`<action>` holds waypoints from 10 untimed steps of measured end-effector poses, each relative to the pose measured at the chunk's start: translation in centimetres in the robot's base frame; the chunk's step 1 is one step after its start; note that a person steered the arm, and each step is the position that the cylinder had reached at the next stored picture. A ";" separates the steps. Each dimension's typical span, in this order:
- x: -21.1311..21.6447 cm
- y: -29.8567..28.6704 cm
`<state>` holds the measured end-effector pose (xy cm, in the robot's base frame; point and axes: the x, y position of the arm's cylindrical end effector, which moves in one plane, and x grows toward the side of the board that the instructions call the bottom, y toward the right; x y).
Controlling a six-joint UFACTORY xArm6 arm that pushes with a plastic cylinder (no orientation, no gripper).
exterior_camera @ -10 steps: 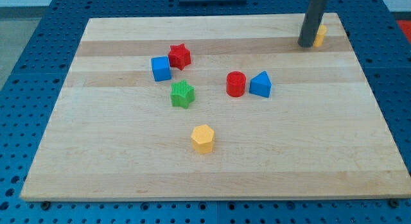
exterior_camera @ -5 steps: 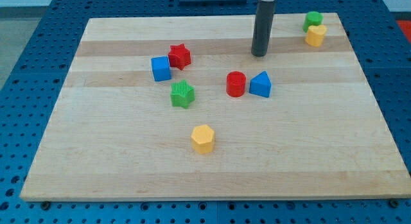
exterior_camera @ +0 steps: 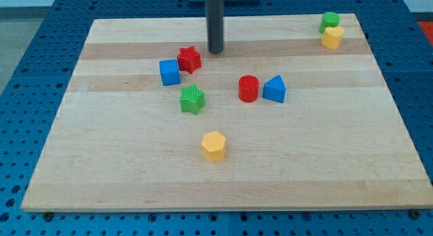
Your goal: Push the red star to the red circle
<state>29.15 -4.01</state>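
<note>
Red star (exterior_camera: 190, 59) sitting in the upper-left part of the table (exterior_camera: 338, 168), touching or nearly touching the blue cube (exterior_camera: 169, 72) on its lower-left side. Red circle (exterior_camera: 249, 88) lying nearer the table's middle, toward the right and slightly toward the bottom edge from the star, with a blue triangular block (exterior_camera: 275, 89) close to its right side.

No fingers on this rig, so nothing spread or pinching; only my tip (exterior_camera: 215, 51), planted just beside the star on its upper-right side, close to the top edge.

Likely a light, stiff plastic piece, ridged on its faces, apt to slide freely over smooth varnished wood. No taking hold possible; contact by pushing only. Best contact judged to be on the star's left side, opposite the circle, ideally in a notch between two points to limit spinning. Awkward, since the blue cube crowds that side. Pointed outline prone to rotating or slipping off the round rod under an off-centre push.

Elsewhere: green star (exterior_camera: 192, 99) below the cube, yellow hexagonal block (exterior_camera: 214, 146) toward the bottom edge, green block (exterior_camera: 330, 20) and yellow block (exterior_camera: 332, 37) huddled at the top-right corner. Pale wood planks, blue perforated surround.
</note>
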 end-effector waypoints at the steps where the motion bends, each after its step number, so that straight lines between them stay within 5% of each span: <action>1: -0.2 -4.6; 3: 2.6 -7.3; 10: 9.7 8.3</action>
